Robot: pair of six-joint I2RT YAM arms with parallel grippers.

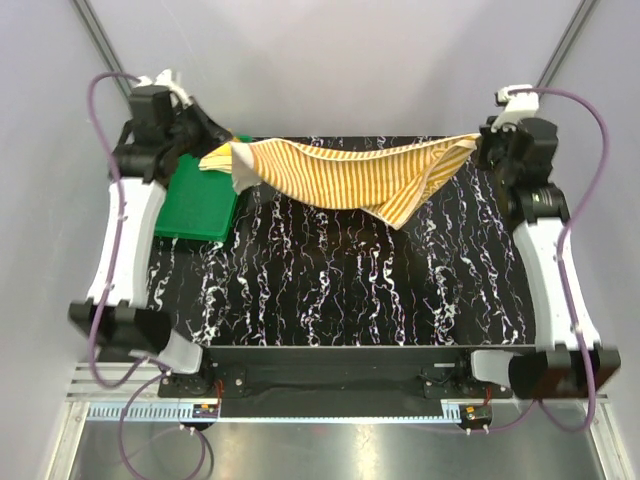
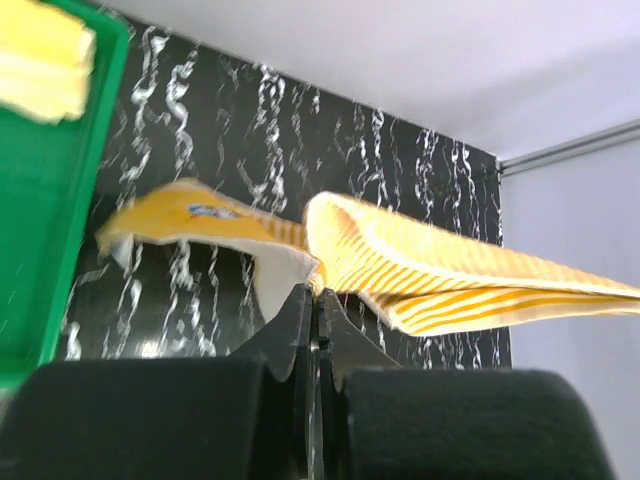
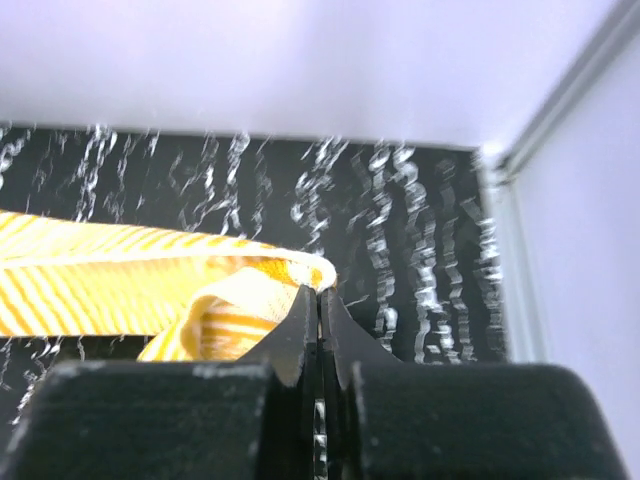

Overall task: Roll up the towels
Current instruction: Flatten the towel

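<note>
The orange-and-cream striped towel (image 1: pixel 350 175) hangs in the air across the far side of the table, stretched between both arms and sagging in the middle. My left gripper (image 1: pixel 222 152) is shut on its left corner, and the left wrist view shows the jaws (image 2: pixel 318 292) pinching the striped towel (image 2: pixel 450 275) beside a pale flap with a small label (image 2: pixel 205 211). My right gripper (image 1: pixel 482 143) is shut on the right corner, where the cloth (image 3: pixel 150 285) bunches at the jaw tips (image 3: pixel 321 290). The plain pale yellow towel (image 2: pixel 40 60) lies folded on the green tray.
A green tray (image 1: pixel 200 200) sits at the far left of the black marbled table (image 1: pixel 330 290), partly under the left arm. Pale walls and metal frame posts (image 1: pixel 565 45) close in the far side.
</note>
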